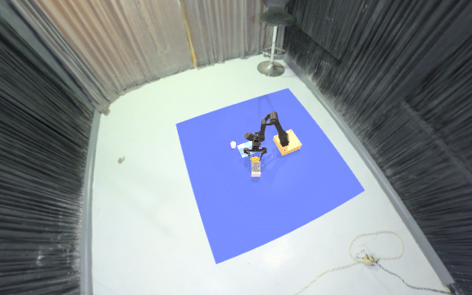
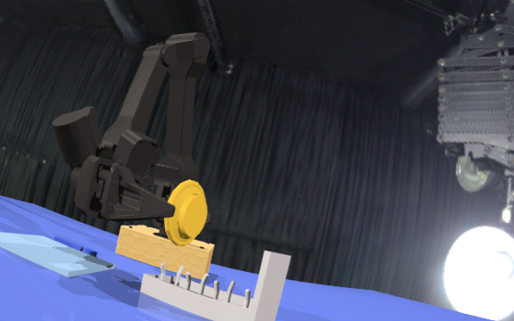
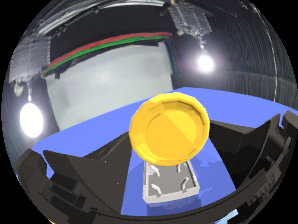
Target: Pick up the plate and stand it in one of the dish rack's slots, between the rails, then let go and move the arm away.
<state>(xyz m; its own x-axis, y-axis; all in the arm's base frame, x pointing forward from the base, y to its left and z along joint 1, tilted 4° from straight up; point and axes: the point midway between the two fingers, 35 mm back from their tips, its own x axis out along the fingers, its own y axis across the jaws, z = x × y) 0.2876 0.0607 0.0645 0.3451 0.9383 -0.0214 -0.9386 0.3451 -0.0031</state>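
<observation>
While the yellow plate (image 2: 186, 213) stands on edge in the air above the dish rack (image 2: 214, 292), clear of its rails, we see our gripper (image 2: 171, 209) pinching it at opposite rims, fingers pointing nearly level. The rack sits on the blue mat (image 1: 287, 197), near the wooden base block (image 2: 165, 251) and a pale blue sheet (image 2: 53, 256).

- The plate (image 2: 186, 213) is plain yellow.
- The gripper (image 2: 171, 209) and arm (image 2: 178, 94) are dark grey.
- The dish rack (image 2: 223, 292) is pale grey.
- The mat (image 1: 287, 197) is solid blue.
- The base block (image 2: 147, 247) is light wood-grained tan.
- The flat panel (image 2: 53, 256) is light blue.
</observation>
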